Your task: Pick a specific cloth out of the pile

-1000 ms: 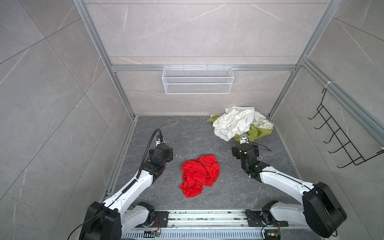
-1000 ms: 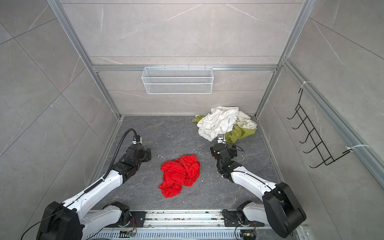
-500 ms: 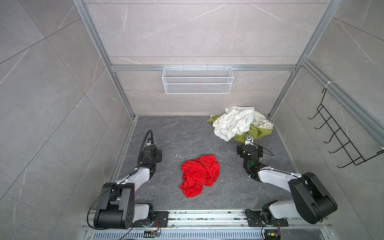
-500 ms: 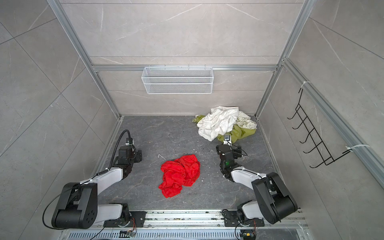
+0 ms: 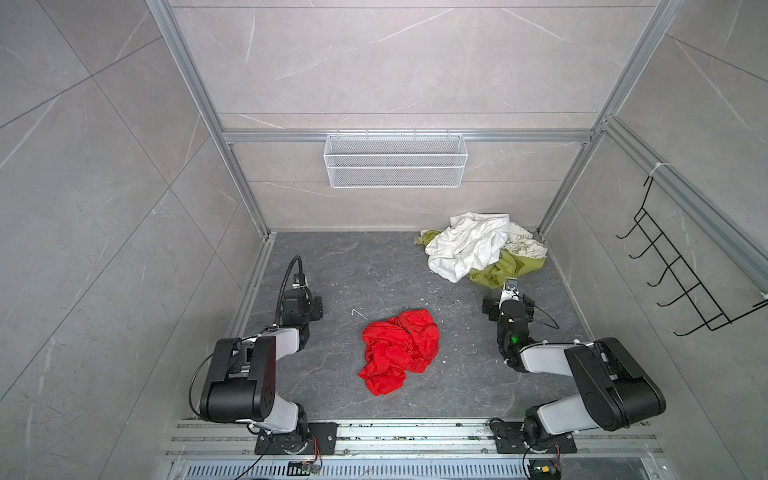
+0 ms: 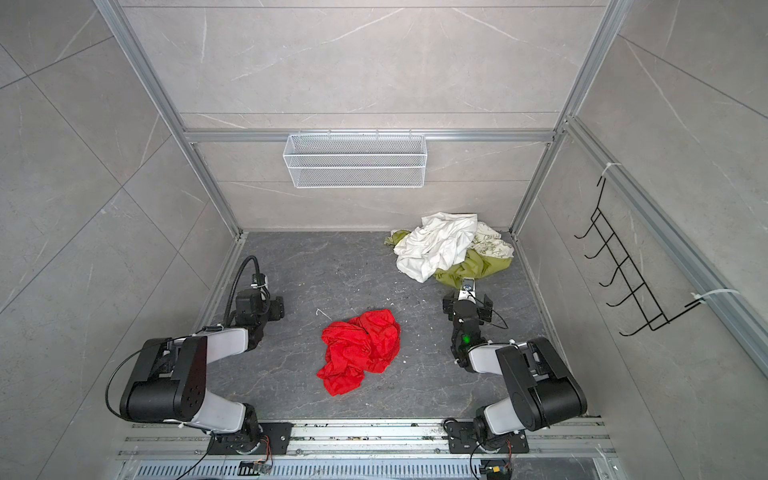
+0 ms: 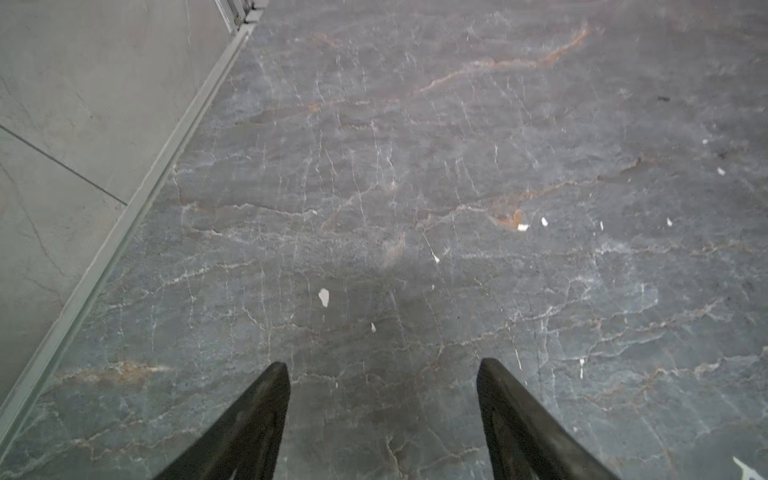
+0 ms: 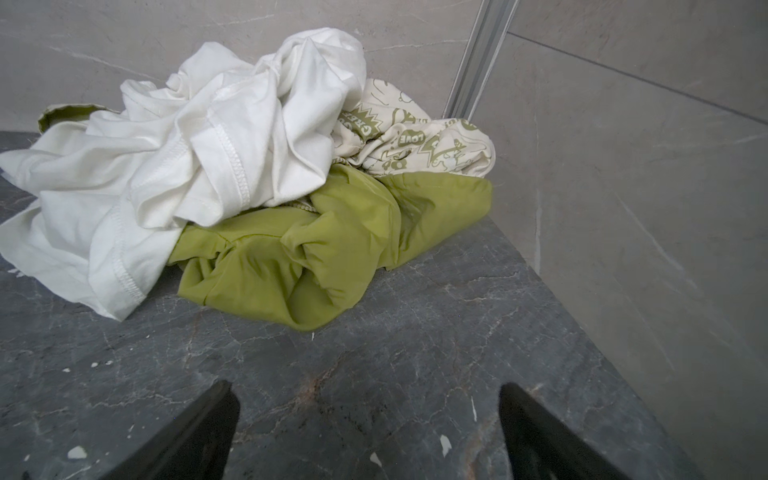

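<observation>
light: bright, soft and even, coming from above | shadows: thin and pale under the cloth (image 5: 399,349) and the pile (image 5: 478,249); soft gray patch on the floor (image 7: 395,282) in the left wrist view | sharpness: top views clear; left wrist view a bit blurry; right wrist view sharp on the pile, fuzzy at the bottom edge | edges: bars (image 5: 200,95) lean outward in both top views

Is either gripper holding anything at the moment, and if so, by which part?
Nothing is held: left gripper and right gripper both stand open and empty.
</observation>
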You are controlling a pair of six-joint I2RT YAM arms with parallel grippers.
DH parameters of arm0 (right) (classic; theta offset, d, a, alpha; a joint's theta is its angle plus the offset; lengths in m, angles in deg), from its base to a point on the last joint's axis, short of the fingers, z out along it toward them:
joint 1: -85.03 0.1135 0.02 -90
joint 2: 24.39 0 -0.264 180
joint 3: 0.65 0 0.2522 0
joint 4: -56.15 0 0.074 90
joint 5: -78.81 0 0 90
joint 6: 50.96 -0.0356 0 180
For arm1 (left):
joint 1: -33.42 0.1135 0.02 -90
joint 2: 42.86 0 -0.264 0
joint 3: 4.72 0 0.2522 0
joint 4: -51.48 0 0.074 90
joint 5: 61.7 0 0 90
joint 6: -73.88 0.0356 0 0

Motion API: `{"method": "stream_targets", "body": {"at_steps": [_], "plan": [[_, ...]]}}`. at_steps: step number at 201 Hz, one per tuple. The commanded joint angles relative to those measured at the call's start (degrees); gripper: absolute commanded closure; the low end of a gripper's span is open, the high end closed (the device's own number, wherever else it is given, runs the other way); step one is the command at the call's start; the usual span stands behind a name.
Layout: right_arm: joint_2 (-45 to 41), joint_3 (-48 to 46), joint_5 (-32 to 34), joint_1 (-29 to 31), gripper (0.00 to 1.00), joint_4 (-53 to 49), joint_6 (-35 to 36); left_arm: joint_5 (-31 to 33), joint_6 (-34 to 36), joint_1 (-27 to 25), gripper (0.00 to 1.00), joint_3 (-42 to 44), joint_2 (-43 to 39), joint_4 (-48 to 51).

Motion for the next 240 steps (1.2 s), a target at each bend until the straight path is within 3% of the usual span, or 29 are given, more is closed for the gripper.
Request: {"method": "stream_targets", "body": {"at_steps": [1,24,39,54,67,101,138,148,240], "plan": [[-1.3,-1.6,-5.8,-2.6,0.0,3.3,-3.4,-3.6,-0.4,1.1,0.25,4.0,-1.9,-9.9],[0.0,-2.0,-9.0,-4.2,0.0,4.5,-4.0,-5.5,0.0,1.5,0.26,7.2,-1.0,-16.0],[3.8,-2.9,-8.9,-4.5,0.0,11.4,-3.5,-5.7,0.2,1.5,0.26,7.5,-0.5,-17.0],[1.5,-2.3,-9.9,-4.9,0.0,5.7,-4.7,-5.9,0.2,1.5,0.25,7.7,-0.4,-17.6],[2.6,-2.7,-10.5,-5.5,0.0,8.6,-4.9,-5.9,0.2,1.5,0.24,8.0,0.0,-18.5],[2.4,0.4,-13.7,-7.2,0.0,1.9,-5.7,-6.6,-0.4,2.3,0.15,7.2,0.1,-17.0],[2.4,0.4,-14.0,-7.3,0.0,1.9,-5.7,-8.2,-0.8,3.1,0.08,6.9,0.2,-16.5],[2.4,0.4,-13.9,-7.4,0.0,2.0,-5.7,-8.2,-0.8,3.1,0.0,6.9,0.2,-16.4],[2.5,0.6,-13.7,-7.4,0.0,1.9,-5.2,-9.7,-1.3,4.0,0.01,6.6,0.3,-16.0]]}}
